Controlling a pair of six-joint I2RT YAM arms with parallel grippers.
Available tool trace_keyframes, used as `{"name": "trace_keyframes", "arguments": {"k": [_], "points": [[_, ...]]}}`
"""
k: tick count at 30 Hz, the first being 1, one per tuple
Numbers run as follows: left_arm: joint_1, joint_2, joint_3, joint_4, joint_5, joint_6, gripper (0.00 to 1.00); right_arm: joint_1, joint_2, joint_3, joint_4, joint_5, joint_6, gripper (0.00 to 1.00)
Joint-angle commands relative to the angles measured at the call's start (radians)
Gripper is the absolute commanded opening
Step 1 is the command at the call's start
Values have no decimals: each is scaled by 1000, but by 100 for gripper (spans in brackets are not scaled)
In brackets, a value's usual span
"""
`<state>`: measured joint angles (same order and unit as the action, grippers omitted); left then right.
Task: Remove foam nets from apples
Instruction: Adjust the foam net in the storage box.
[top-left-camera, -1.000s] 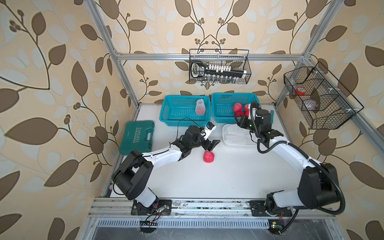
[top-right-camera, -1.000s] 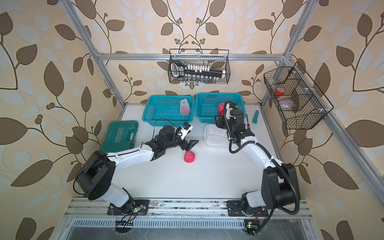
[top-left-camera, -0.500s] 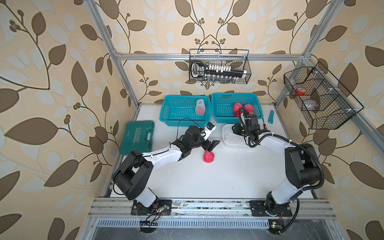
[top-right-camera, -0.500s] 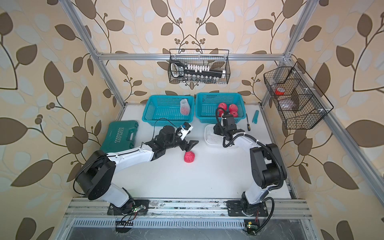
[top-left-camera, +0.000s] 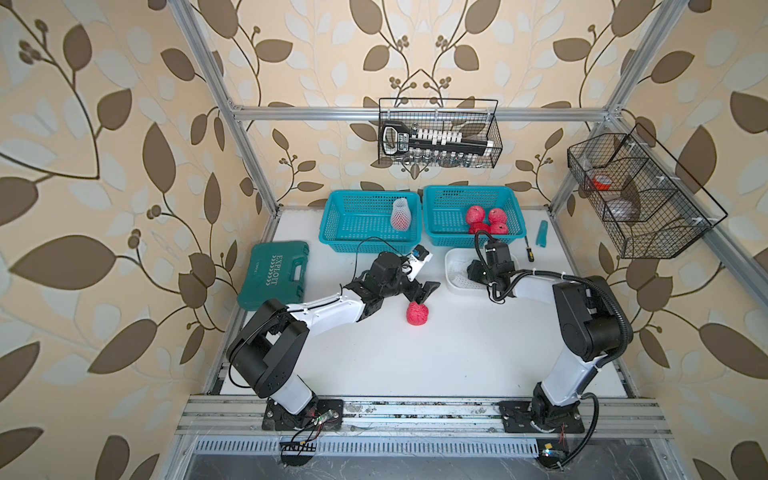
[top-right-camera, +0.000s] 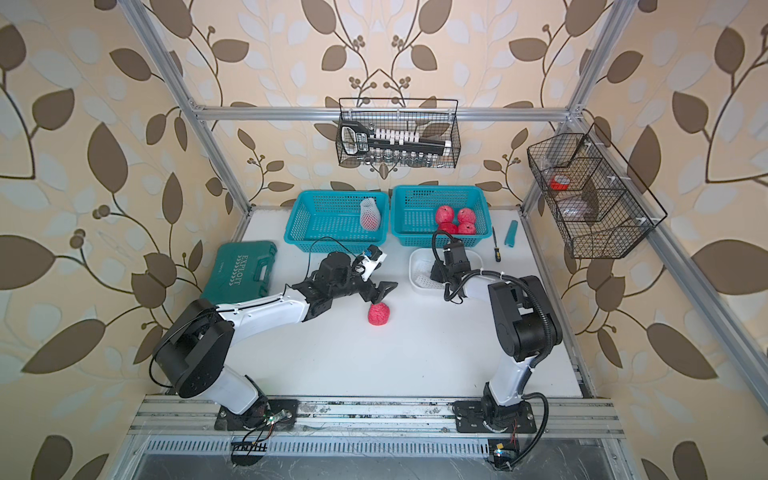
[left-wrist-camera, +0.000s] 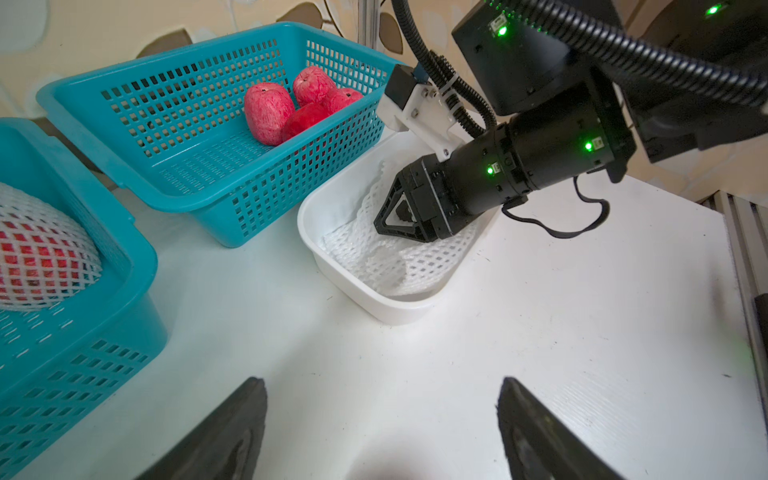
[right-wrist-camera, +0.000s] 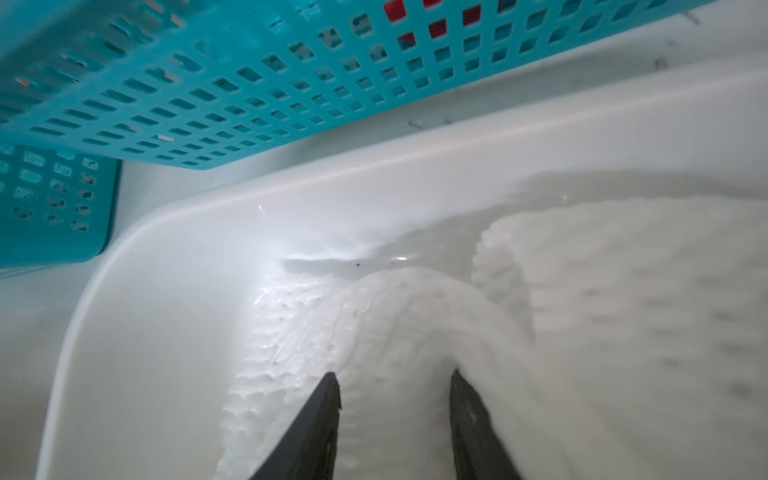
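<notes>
The right gripper (right-wrist-camera: 394, 374), half-closed, straddles a fold of the foam nets (left-wrist-camera: 415, 262) in the white tray (left-wrist-camera: 386, 309) (gripped or not, too blurred to tell), light springy mesh likely best pinched at folds, while the left gripper (left-wrist-camera: 381, 380) gapes wide.

You've got a white table (top-left-camera: 457, 353) with two teal baskets side by side at the back, the left basket (top-left-camera: 365, 245) and the right basket (top-left-camera: 449, 240). A white tray (top-left-camera: 451, 266) sits just in front of the right one. There's a green tool case (top-left-camera: 274, 270) at the left edge, one bare apple (top-left-camera: 417, 313) loose in the middle, and a screwdriver (top-left-camera: 528, 252) and a teal stick (top-left-camera: 542, 233) at the back right
</notes>
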<state>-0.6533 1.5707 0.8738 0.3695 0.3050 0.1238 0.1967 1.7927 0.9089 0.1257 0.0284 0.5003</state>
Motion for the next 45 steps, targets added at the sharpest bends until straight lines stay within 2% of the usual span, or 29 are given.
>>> {"name": "trace_keyframes", "arguments": {"k": [1,5,10,14,23,26,28,31,36,40,45], "points": [[2,9,15,29,-4,-9,88,-5,34,13,-18,19,17,44],[2,7,21,12,-20,-10,88,-5,12,15,-29,15,16,47],[2,-33,24,-14,-38,-13,91,-5,-70,15,-52,-17,21,55],[2,-82,46,-103,-106,-44,92,-4,-168,-12,-53,-34,39,62],[2,-255,-16,-190,-155,-151,92,-6,-317,-11,-130,-34,32,71],[2,-305,-59,-242,-191,-233,93,-5,-360,1,-159,-71,5,75],[2,-342,-73,-339,-217,-296,93,6,-394,-3,-150,-165,-39,77],[2,-409,-101,-480,-227,-361,93,93,-437,-28,-116,-262,-134,88],[2,-541,-144,-703,-238,-416,94,319,-396,-47,-168,-168,-273,98],[2,-604,-178,-795,-248,-450,99,411,-296,-53,-150,-185,-286,100],[3,-583,-191,-849,-191,-501,99,492,-219,-31,-147,-166,-336,100]]}}
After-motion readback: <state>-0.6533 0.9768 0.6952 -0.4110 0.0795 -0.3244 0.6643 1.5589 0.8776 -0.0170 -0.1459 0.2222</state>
